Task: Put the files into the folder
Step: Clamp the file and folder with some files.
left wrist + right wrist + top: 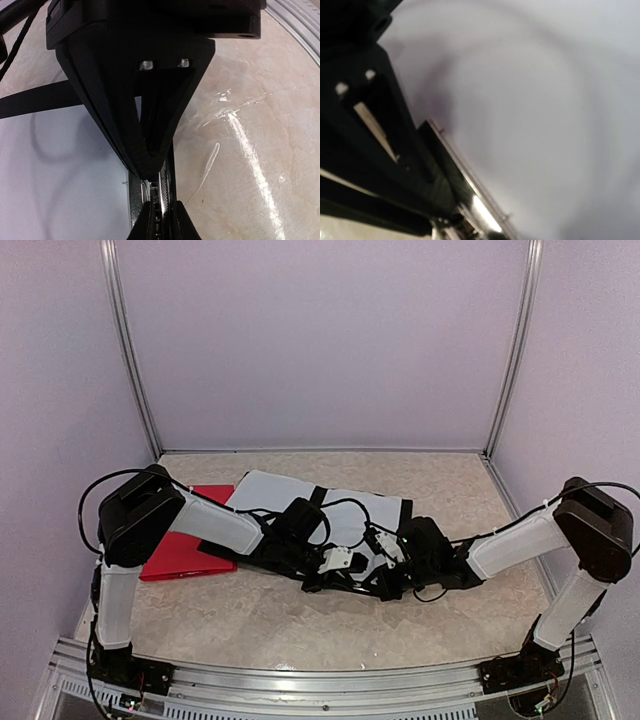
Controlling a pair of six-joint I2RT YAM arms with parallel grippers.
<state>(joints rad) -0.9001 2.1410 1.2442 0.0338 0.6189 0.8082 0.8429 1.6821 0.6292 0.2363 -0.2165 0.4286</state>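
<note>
From where I stand, the files (270, 495) already lie flat on the open black folder (406, 510), covering most of its face; a red folder (185, 550) sits just off the black folder's left side, partly under the left arm.

Both arms have their claws low at the black folder's near edge, close together, where a metal clip (161, 192) runs along the edge of the paper. The left gripper (161, 220) looks clenched on that clip, its tips pinched around the chrome bar; the right gripper (442, 212) is clenched too, right beside the same bar, though I cannot tell whether it has anything between its tips.

I'd judge the step in hand to be fastening the sheets under the clip; the placing itself seems done. To do it well, the left claw should work the bar squarely, without twisting, since a narrow chrome bar will likely slip out of a skewed pinch. The right claw would serve best pressing the paper flat just inside the black folder's near edge, so the stack does not creep or fan as the bar moves. The sheets' edge should lie fully under the clip before it shuts; a buckled or caught corner is the likeliest fault. Any sideways pull could drag the black folder across the table (260, 150).
</note>
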